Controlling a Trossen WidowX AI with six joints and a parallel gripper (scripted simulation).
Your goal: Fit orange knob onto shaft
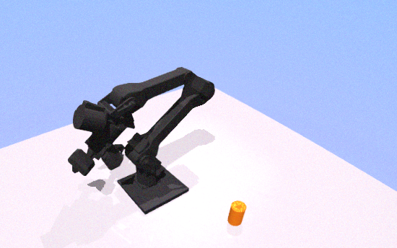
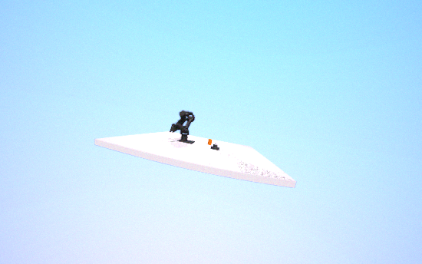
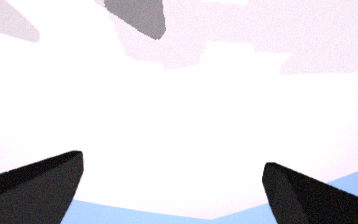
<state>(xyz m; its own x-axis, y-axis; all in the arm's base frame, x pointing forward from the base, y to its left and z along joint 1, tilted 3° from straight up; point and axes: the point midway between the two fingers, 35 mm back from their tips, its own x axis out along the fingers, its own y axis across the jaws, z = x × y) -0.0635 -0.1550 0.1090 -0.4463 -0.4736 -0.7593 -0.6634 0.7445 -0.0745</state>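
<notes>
The orange knob (image 1: 236, 216) (image 2: 209, 142) stands upright on the white table, to the right of the arm's base in the top view. Its underside and hole are hidden. A small dark object (image 2: 215, 147), which looks like the pedestal, stands just beside the knob in the exterior view. Its shaft is too small to make out, and the pedestal is not in view in the top view. My gripper (image 1: 97, 167) (image 3: 175, 167) is open and empty, raised above the table on the far side of the base from the knob. Neither knob nor pedestal shows in the wrist view.
The arm's square black base plate (image 1: 166, 196) sits between my gripper and the knob. The white table (image 1: 303, 180) (image 2: 150, 150) ends at edges seen in all views. Shadows of the arm fall on the table around the base.
</notes>
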